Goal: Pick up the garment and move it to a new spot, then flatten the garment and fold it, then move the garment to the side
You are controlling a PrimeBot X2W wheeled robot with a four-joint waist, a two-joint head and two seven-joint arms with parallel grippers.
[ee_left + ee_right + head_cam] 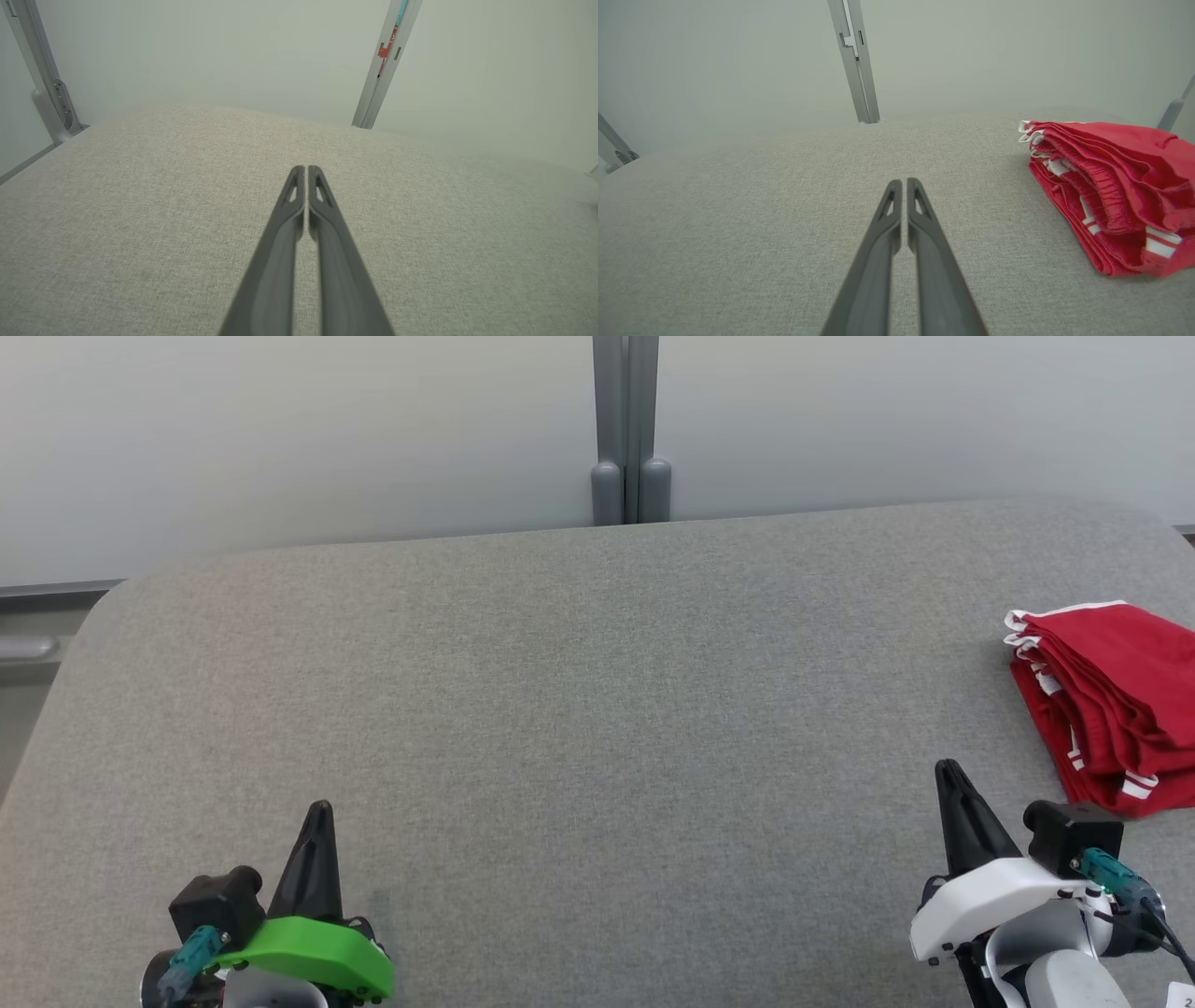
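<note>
The garment [1111, 695] is red with white trim and lies folded in a thick stack at the right edge of the grey fabric table [560, 709]. In the right wrist view the garment [1115, 186] sits to the right of my fingers, apart from them. My right gripper [950, 770] hovers near the front right, just left of the stack, shut and empty; the same right gripper [904, 181] shows its fingertips touching. At the front left, my left gripper [320, 807] is shut on nothing, and the left gripper [306, 169] points over bare fabric.
A grey metal post [627, 429] stands behind the table's far edge against a pale wall. The table's rounded far-left corner [112, 597] and far edge border the work surface. Bare fabric spans the middle and left.
</note>
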